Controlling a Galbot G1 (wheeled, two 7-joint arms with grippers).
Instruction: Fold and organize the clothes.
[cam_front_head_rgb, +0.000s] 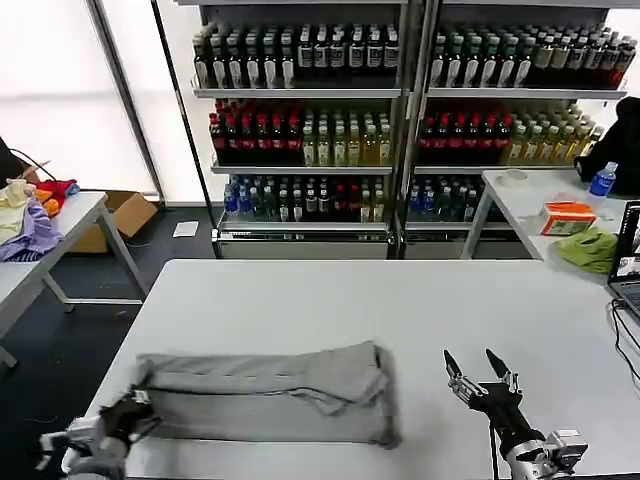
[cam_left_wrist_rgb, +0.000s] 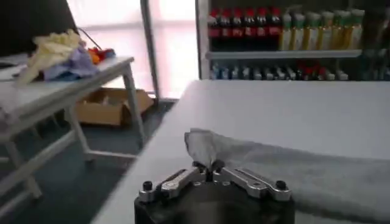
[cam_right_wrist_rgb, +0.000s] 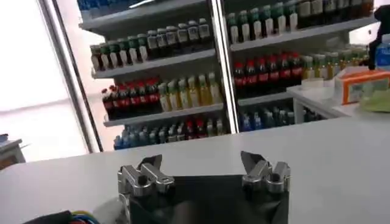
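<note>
Here, left gripper (cam_front_head_rgb: 137, 407) clamped on grey shirt (cam_front_head_rgb: 270, 392) corner, right gripper (cam_front_head_rgb: 476, 373) apart, bottle shelves (cam_front_head_rgb: 300, 120) behind.

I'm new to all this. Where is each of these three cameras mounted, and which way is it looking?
Head view: on the robot's head, looking down at the white table and the folded grey shirt; left gripper and right gripper show.
Left wrist view: on the left arm, facing across the table; left gripper pinches its corner.
Right wrist view: on the right arm, facing the drink shelves; right gripper open.
Shared: table and shelves.
</note>
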